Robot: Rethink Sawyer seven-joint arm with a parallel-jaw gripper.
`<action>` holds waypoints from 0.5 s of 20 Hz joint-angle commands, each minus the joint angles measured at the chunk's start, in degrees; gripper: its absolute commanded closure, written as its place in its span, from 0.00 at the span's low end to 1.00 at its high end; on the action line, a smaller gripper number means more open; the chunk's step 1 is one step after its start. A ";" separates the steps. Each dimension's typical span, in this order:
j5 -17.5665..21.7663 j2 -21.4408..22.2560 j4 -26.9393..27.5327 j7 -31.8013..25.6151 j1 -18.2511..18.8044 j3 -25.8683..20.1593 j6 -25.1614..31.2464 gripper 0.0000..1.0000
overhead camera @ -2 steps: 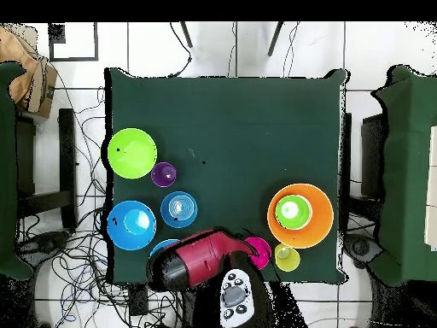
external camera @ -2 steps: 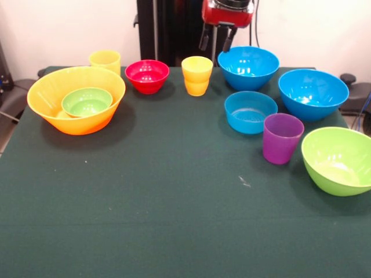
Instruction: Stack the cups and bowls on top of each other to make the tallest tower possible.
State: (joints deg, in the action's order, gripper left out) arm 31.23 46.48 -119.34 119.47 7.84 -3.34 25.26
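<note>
Glossy plastic all round, so the yellow cup [external camera @ -2 steps: 196,75] looks light, stiff and slippery; I'd pinch its rim wall. Gripper [external camera @ -2 steps: 217,39] hangs above with fingers apart, empty.

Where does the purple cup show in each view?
Front view: purple cup at right, between the shallow blue bowl and the lime green bowl.
Overhead view: purple cup at left, just right of and below the lime green bowl.
Shared landmark: the lime green bowl.
</note>
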 commanded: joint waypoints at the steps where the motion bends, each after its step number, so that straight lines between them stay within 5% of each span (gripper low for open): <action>1: 4.41 -9.09 6.39 4.98 -2.21 0.45 -5.97 0.00; 10: 3.14 -10.79 7.99 4.00 -2.78 2.27 -6.57 0.00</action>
State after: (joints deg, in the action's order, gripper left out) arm 31.74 39.74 -116.42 119.47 5.86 -0.04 22.14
